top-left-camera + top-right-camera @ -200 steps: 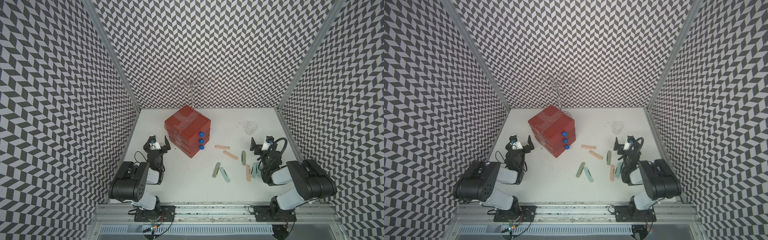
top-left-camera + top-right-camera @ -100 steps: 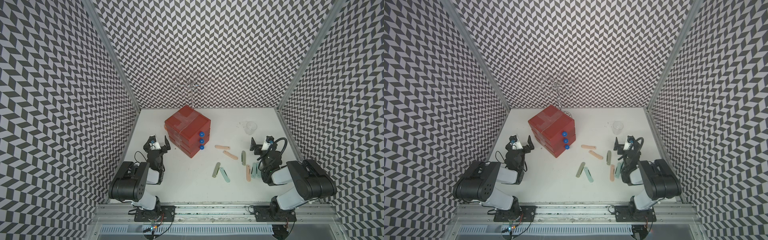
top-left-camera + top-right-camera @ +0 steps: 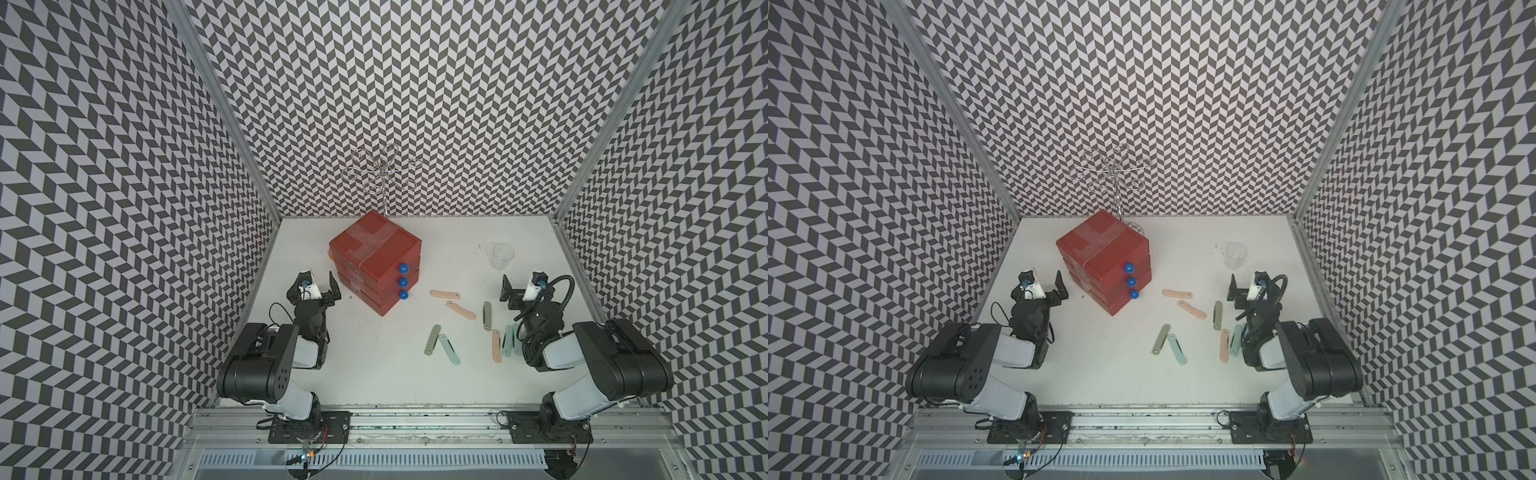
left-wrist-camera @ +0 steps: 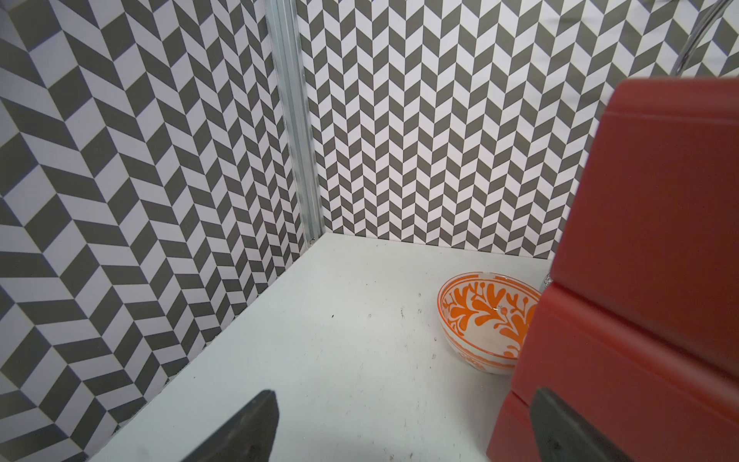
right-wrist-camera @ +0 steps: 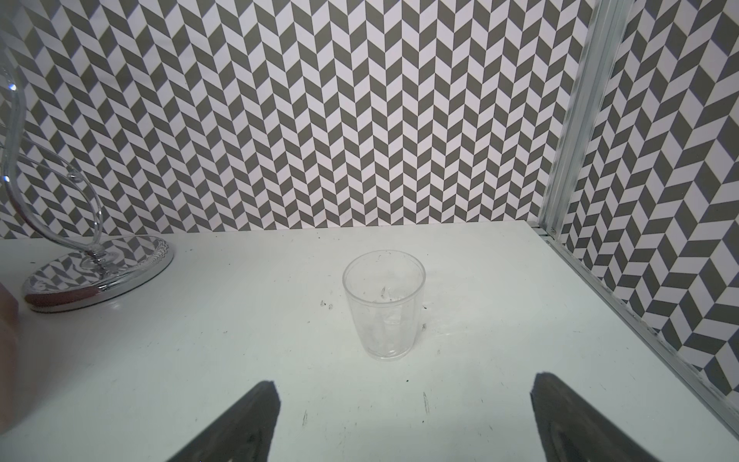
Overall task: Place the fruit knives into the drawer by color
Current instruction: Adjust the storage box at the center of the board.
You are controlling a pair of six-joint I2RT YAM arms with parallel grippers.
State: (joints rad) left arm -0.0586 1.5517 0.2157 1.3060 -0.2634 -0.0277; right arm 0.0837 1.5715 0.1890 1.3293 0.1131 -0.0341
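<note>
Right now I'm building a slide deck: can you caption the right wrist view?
The open right gripper faces an upright clear cup on the white table, a chrome stand nearby.

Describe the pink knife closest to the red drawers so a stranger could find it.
Find the red drawer cabinet. On the white table, just out from its lowest blue knob, lies the peach-pink knife. Of the pink ones, it is nearest the cabinet.

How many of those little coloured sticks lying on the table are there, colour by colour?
Peach-pink fruit knives: 3
Grey-green fruit knives: 2
Pale teal fruit knives: 3, one partly hidden by the right arm
Total: 8
</note>
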